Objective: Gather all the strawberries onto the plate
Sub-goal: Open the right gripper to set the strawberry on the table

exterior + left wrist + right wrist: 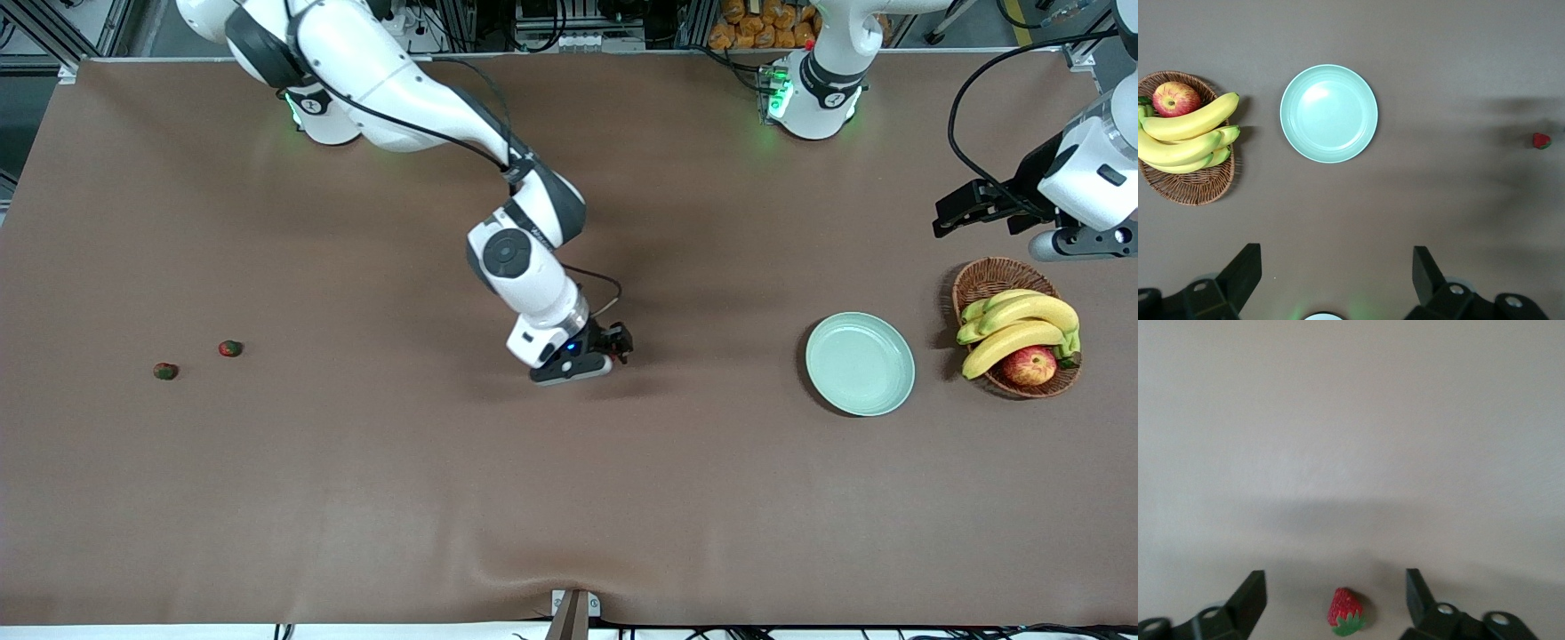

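Between the right tool's (pixel 1335 597) spread fingers lies a strawberry (pixel 1346 612).

Glossy plate (pixel 860 363), woven wicker basket (pixel 982 280)

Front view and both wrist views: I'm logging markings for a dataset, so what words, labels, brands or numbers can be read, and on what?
None can be read.
Right arm: dark lettering on the wrist, too small to read.
Arm bases: round badges, too small to read.
Plate, basket, bananas, apple, strawberry: no text.
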Motion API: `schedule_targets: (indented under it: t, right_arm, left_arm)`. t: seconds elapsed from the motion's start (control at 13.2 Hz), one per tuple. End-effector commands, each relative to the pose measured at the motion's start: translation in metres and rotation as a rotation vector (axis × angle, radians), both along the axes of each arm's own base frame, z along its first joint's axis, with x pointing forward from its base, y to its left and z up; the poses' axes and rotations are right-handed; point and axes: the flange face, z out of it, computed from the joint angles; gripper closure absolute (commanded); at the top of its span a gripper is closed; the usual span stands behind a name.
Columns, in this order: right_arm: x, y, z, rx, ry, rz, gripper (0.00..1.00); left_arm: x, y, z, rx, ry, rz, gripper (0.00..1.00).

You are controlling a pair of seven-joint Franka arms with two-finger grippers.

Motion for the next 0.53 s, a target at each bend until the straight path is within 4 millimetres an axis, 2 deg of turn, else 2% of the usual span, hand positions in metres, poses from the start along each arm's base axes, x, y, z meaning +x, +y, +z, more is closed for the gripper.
schedule_targets:
  t: [0.0, 0.23, 0.38, 0.46]
  right_arm:
    - [0.025, -0.051, 0.037, -0.025, 0.042, -0.028, 0.0]
    - [0.047, -0.138, 0.051, -0.066, 0.058, -0.07, 0.0]
    - [0.059, -0.208, 0.052, -0.097, 0.062, -0.084, 0.0]
    - [0.067, -0.25, 0.055, -0.111, 0.059, -0.102, 0.0]
  left_arm:
    - [-0.001, -0.001, 0.0, -0.005, -0.012, -0.012, 0.0]
    - [-0.001, -0.003, -0.003, -0.012, -0.011, -0.013, 0.0]
    - [0.004, -0.019, -0.005, -0.017, -0.03, -0.018, 0.0]
    - [0.008, -0.038, -0.013, -0.021, -0.033, -0.027, 0.0]
